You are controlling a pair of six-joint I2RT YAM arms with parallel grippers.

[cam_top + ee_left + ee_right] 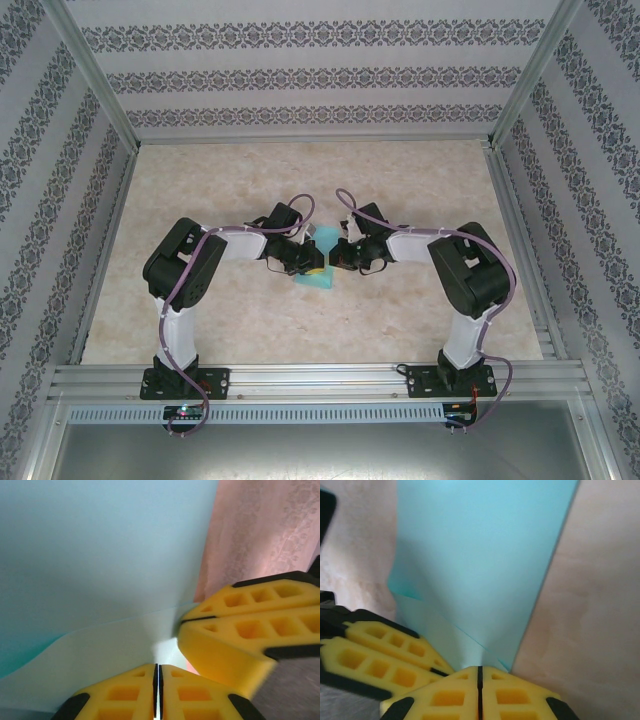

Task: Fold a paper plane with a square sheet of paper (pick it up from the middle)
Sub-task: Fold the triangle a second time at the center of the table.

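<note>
Nearly shut at the lower edge of both wrist views, left jaws and right jaws are about to pinch the square sheet of paper (318, 270), centre-frame over the surface (420, 320), likely to steady its fold.

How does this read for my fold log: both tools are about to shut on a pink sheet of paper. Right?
The sheet of paper is turquoise, not pink; the right wrist view shows it. The left tool and right tool are about to shut on it.
</note>
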